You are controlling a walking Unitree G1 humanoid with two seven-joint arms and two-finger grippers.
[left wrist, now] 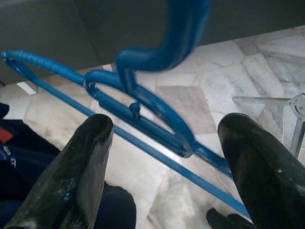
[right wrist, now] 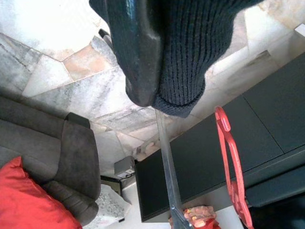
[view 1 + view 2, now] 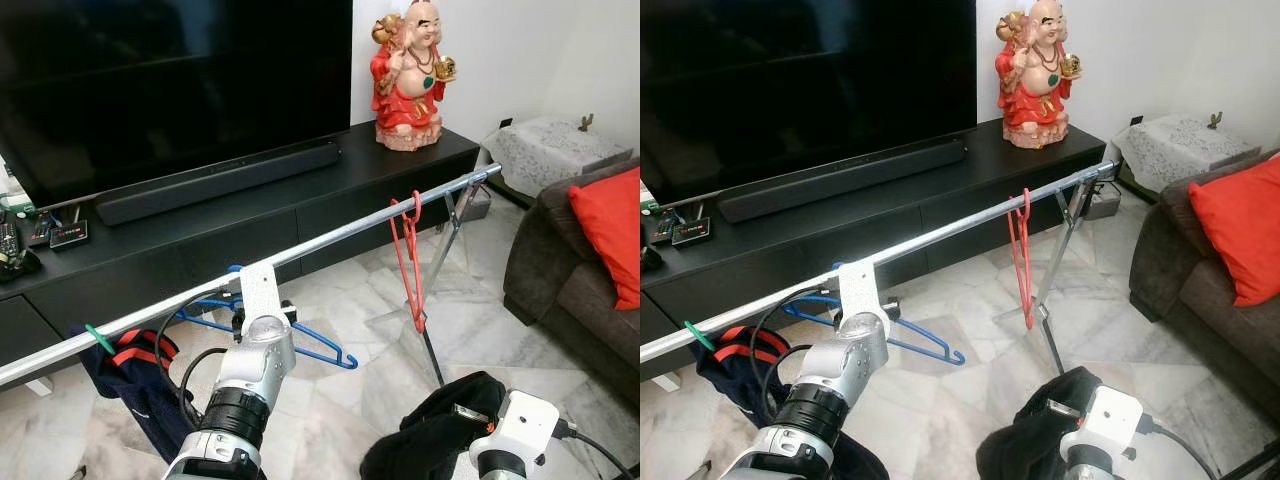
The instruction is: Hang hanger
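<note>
Hanging on one rail: three hangers, blue hanger, red hanger, green hanger; left hand spread, right hand pinching dark cloth.

Blue hanger hook blurred; right fingers under dark cloth.

A home living room — television, sofa, marble floor.
</note>
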